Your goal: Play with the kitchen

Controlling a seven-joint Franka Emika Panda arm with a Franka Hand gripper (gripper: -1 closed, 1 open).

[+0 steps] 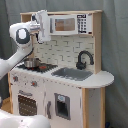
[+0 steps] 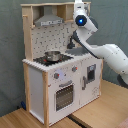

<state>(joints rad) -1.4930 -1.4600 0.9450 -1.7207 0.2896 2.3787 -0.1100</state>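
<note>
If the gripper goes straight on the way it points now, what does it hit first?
Probably the microwave. In the first exterior view the gripper sits raised against the upper shelf of the kitchen, seemingly aimed at the microwave's near end. Depth is unclear, so contact may already be close.

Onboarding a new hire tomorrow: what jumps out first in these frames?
The white and light-wood toy kitchen fills both exterior views, standing on a wooden floor. The white robot arm reaches up toward its top shelf, near the microwave in the first exterior view. A metal pot sits on the stove, and the black faucet curves over the grey sink.
</note>
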